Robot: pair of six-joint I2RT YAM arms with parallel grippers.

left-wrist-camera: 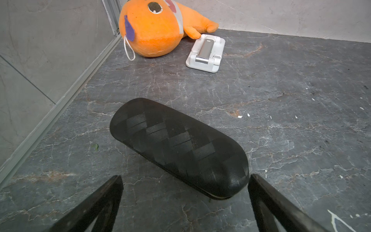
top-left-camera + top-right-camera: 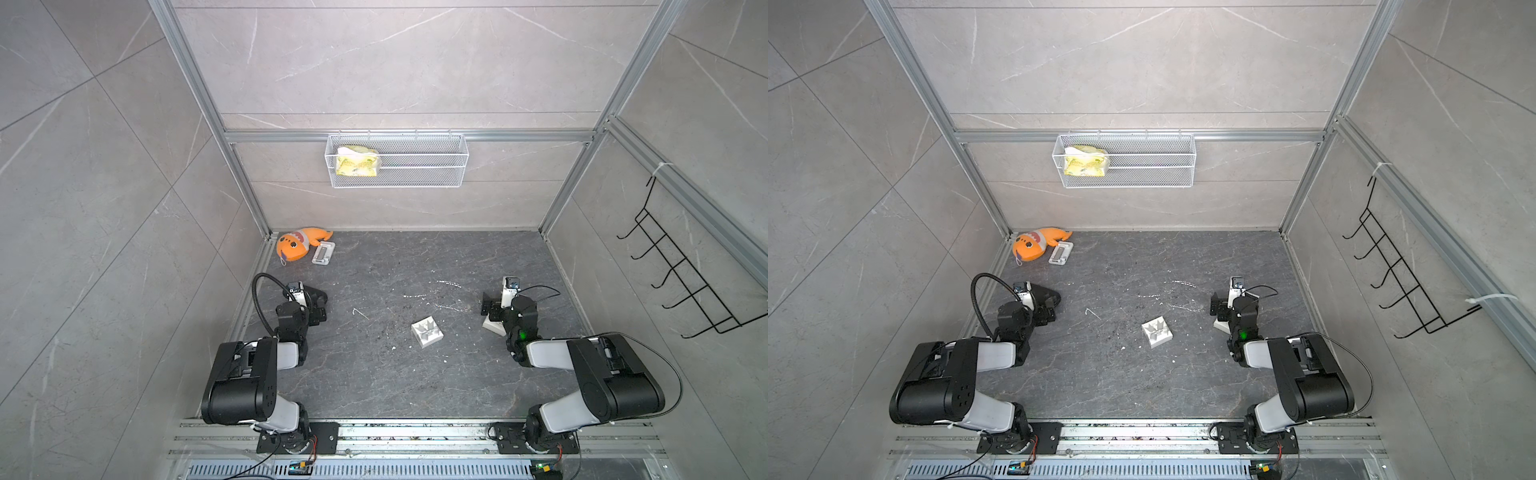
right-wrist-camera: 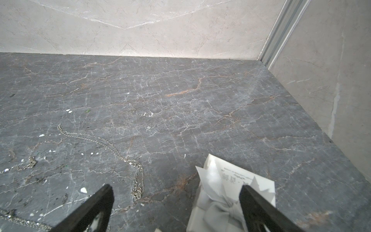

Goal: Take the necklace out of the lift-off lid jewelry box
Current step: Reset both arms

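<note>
The white jewelry box base [image 2: 430, 341] [image 2: 1160, 340] stands open at mid-table, showing a folded star-shaped insert. Its white lid [image 3: 218, 202] with a grey bow and a paper tag lies below my right gripper [image 3: 176, 202] [image 2: 489, 308], partly between the open fingers. The necklace [image 3: 112, 149], a thin silver chain, is spread on the dark table outside the box, left of the lid; in a top view it shows as pale lines [image 2: 449, 284]. My left gripper [image 1: 185, 192] [image 2: 318, 309] is open at the far left, at one end of a black case.
A black woven glasses case [image 1: 178, 148] lies just ahead of the left fingers. An orange plush toy [image 1: 152, 30] and a white folding stand [image 1: 205, 53] sit in the back left corner. A wire basket [image 2: 397, 160] hangs on the back wall. White flecks dot the table.
</note>
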